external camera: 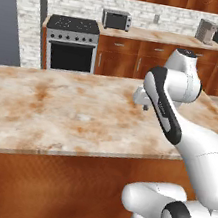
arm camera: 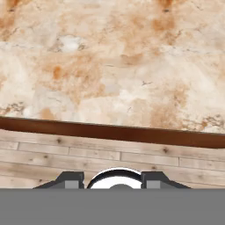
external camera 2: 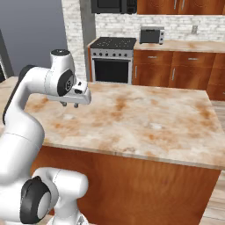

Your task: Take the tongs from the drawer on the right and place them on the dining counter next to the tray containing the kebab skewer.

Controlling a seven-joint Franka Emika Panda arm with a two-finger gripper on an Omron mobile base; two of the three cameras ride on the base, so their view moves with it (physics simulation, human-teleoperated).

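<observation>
- The white Franka arm with dark joints folds up over the near edge of the beige-and-rust marbled stone desk (external camera: 54,111), a posture that reads as a parked start, with its two-finger gripper (external camera 2: 70,104) pointing down above the stone top
- The gripper holds nothing; in the hand view its two dark fingertips (arm camera: 70,179) stand apart with a round white-and-black shape showing between them, so I judge it released
- That hand view looks straight down across the desk's reddish-brown edge, stone above and floor below, which fits a hand hanging just at the rim
- The slim dark grey tongs, the wide wooden drawer, the blue tray and the kebab skewer cannot be made out here; where the tongs lie cannot be told, and I judge the fetching not yet begun
- Behind the desk stand a silver-and-black stove (external camera: 71,43) and a small grey toaster oven (external camera: 116,19) on the back counter
- The wrist partly hides the fingers in the left base view, and the desk's far ends are cut off
</observation>
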